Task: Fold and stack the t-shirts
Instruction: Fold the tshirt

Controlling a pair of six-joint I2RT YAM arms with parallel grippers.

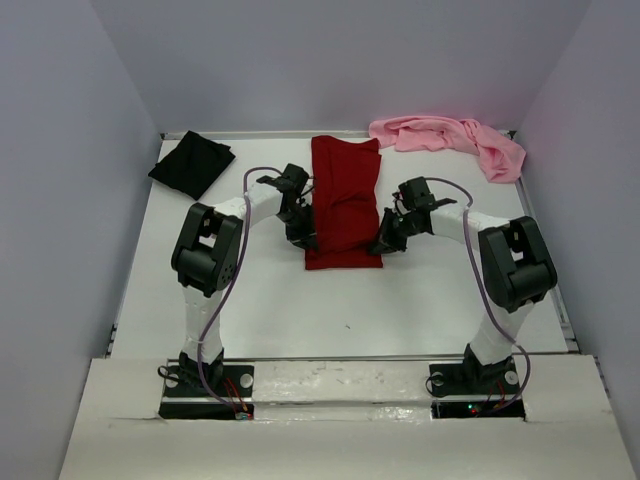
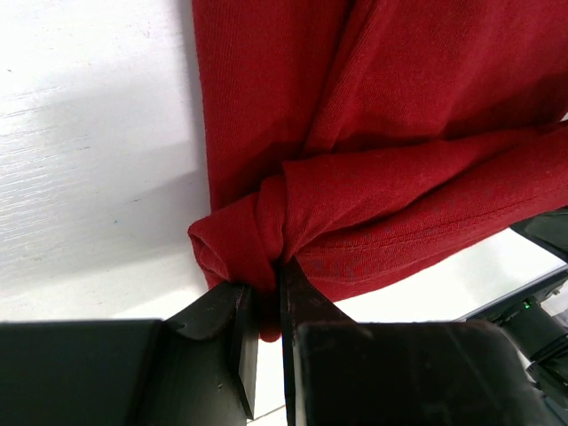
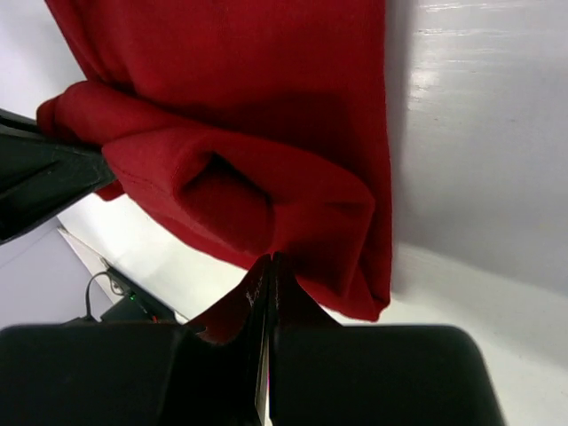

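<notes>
The dark red t-shirt (image 1: pixel 345 200) lies folded into a long strip in the middle of the table. My left gripper (image 1: pixel 303 236) is at the strip's near left edge. In the left wrist view it (image 2: pixel 269 295) is shut on a bunched wad of the red cloth (image 2: pixel 373 133). At the near right edge my right gripper (image 1: pixel 384 243) has its jaws pressed together (image 3: pixel 270 260) on nothing, just over the red cloth (image 3: pixel 266 106). The black t-shirt (image 1: pixel 192 163) is folded at the far left. The light pink t-shirt (image 1: pixel 450 140) lies crumpled at the far right.
The white table (image 1: pixel 350 310) is walled at the back and on both sides. The other arm's black gripper shows at the edge of each wrist view. Both arm bases stand at the near edge.
</notes>
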